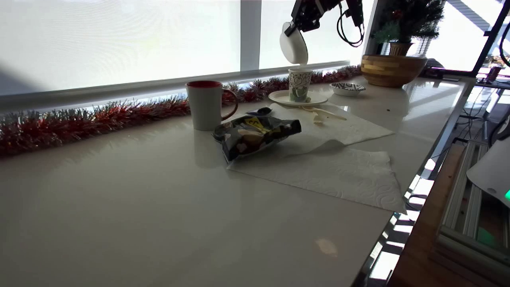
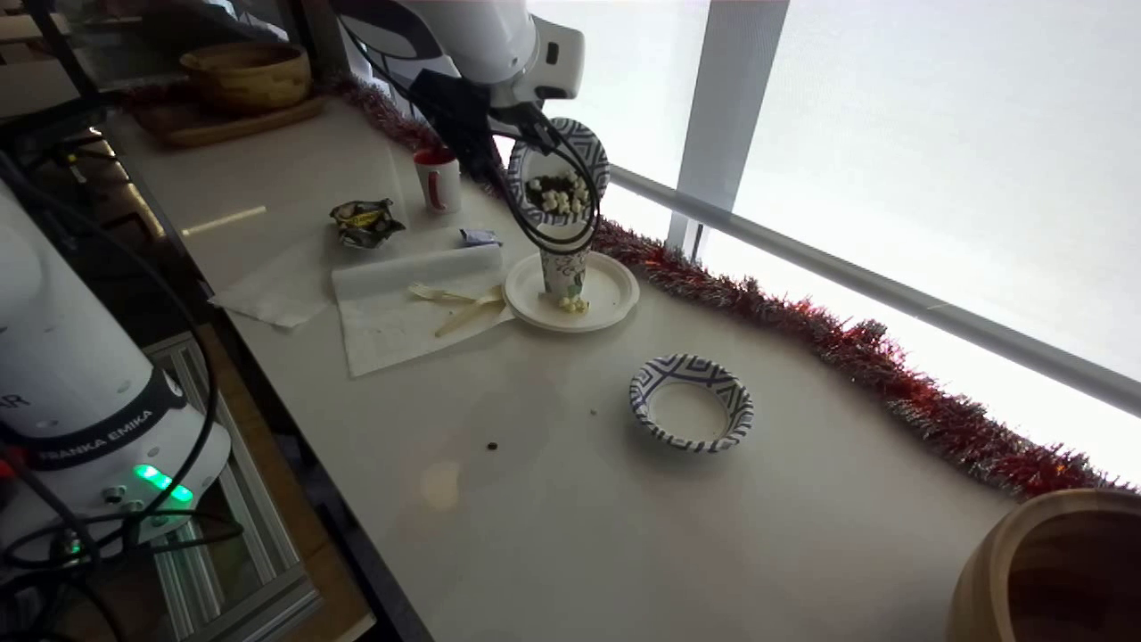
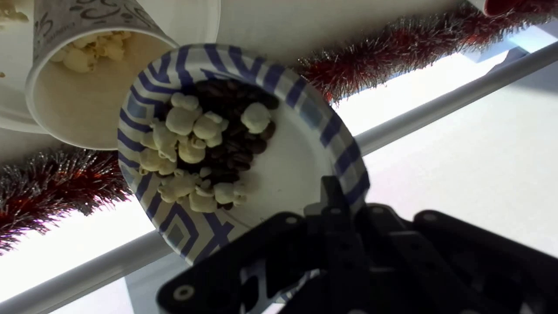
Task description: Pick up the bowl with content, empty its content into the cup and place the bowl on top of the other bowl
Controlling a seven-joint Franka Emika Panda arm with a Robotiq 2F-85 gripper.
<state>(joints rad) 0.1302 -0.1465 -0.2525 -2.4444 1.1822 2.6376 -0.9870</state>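
My gripper is shut on the rim of the bowl with content, a paper bowl with a blue pattern inside and white outside. The bowl is held steeply tilted above the cup in both exterior views. Popcorn and dark bean-like pieces lie in its lower part. The patterned paper cup stands upright on a white plate; in the wrist view the cup has some popcorn inside and the bowl's rim overlaps its mouth. The other bowl, same pattern, stands empty on the table.
Loose popcorn lies on the plate beside the cup. A white mug with red rim, a black snack bag, paper towels and a pale fork and knife lie nearby. Tinsel runs along the window; a wooden bowl stands farther along.
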